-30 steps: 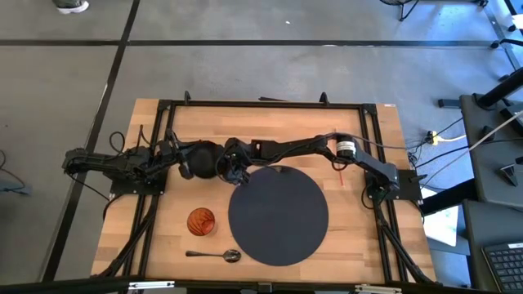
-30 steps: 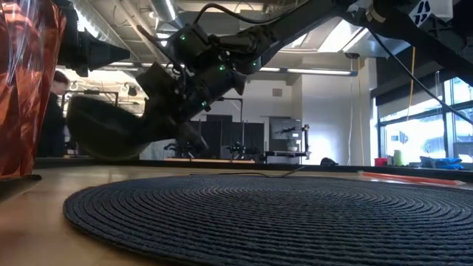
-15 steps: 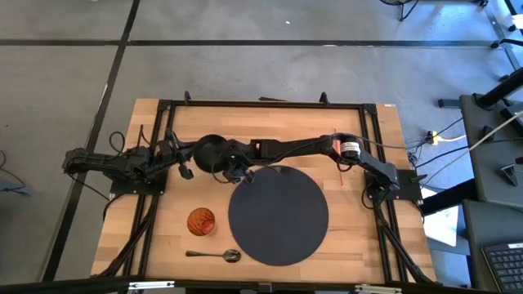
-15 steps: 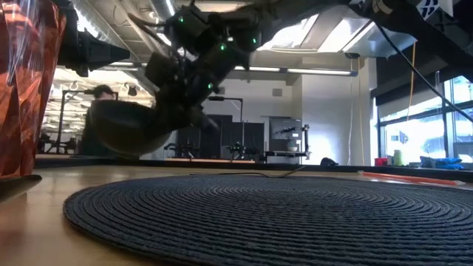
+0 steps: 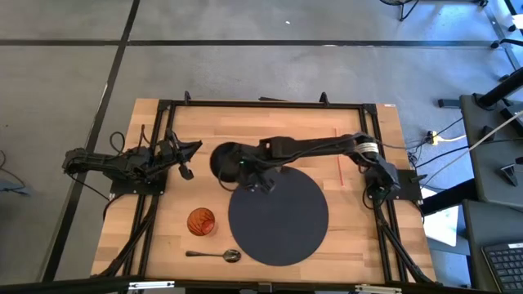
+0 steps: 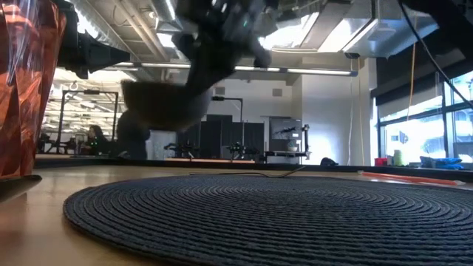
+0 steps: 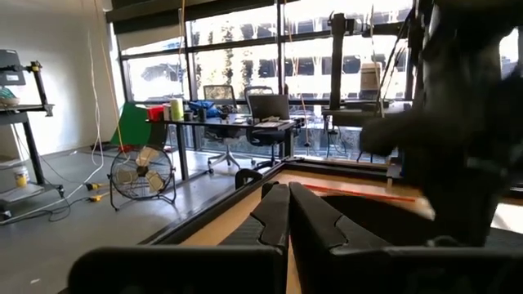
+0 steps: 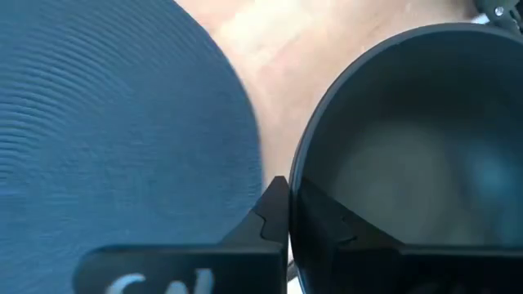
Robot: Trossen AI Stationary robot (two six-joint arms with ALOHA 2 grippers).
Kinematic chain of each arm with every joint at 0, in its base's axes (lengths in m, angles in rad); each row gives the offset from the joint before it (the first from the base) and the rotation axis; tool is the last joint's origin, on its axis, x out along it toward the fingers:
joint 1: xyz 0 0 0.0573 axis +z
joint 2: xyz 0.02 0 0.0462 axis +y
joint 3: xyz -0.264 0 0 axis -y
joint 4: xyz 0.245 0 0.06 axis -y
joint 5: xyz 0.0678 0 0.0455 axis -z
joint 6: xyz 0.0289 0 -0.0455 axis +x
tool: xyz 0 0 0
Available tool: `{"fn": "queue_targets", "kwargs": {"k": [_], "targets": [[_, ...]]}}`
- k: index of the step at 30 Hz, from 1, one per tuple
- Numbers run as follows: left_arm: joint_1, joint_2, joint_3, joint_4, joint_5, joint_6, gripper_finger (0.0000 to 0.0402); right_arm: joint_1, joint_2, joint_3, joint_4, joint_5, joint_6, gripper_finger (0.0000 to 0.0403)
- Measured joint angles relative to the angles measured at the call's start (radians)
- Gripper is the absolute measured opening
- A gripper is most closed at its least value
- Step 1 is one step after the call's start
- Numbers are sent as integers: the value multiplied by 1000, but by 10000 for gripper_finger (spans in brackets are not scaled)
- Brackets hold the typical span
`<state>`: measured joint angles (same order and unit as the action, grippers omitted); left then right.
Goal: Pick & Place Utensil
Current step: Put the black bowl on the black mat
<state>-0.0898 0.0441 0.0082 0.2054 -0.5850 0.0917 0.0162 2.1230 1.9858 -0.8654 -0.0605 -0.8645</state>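
A dark bowl [image 5: 225, 158] hangs in the air over the wood, just off the far left rim of the round dark placemat [image 5: 278, 214]. My right gripper [image 8: 288, 204] is shut on it; in the low view the bowl [image 6: 159, 103] is blurred and level, well above the table. A metal spoon [image 5: 216, 256] lies flat near the table's near edge, left of the placemat. My left gripper [image 7: 288, 208] stays shut with nothing in it at the table's left side [image 5: 193, 147], left of the bowl. My right gripper holds the bowl by its rim [image 8: 296, 167], on the side toward the placemat. One finger [image 8: 274, 214] is outside the wall and the other [image 8: 320, 219] inside. The fingers slant down from the table's right. The bowl is lifted clear, mouth up and about level.
An orange cup [image 5: 201, 221] stands on the wood left of the placemat, and it fills the low view's left edge [image 6: 22, 81]. A black frame [image 5: 261, 104] runs around the tabletop.
My right gripper has risen and gone toward the table's right, carrying the bowl away from my left gripper and toward the placemat. It has turned at the wrist, and the bowl, tilted a second ago, now hangs about level and higher.
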Motion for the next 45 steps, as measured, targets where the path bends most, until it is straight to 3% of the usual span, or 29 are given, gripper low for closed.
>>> {"fn": "queue_targets", "kwargs": {"k": [6, 12, 22, 33, 39, 45], "targets": [[0, 0, 0, -1, 0, 0, 4, 19, -156, -74, -78, -16, 101, 11], [0, 0, 0, 0, 0, 0, 4, 70, -359, -281, -86, 64, 201, 11], [0, 0, 0, 0, -1, 0, 4, 182, -661, -731, 175, 79, 421, 11], [0, 0, 0, -2, -2, 0, 4, 302, -672, -920, 295, 125, 613, 11], [0, 0, 0, -8, -2, 0, 4, 356, -672, -925, 325, 200, 647, 11], [0, 0, 0, -16, -3, 0, 4, 369, -672, -925, 332, 197, 694, 11]]}}
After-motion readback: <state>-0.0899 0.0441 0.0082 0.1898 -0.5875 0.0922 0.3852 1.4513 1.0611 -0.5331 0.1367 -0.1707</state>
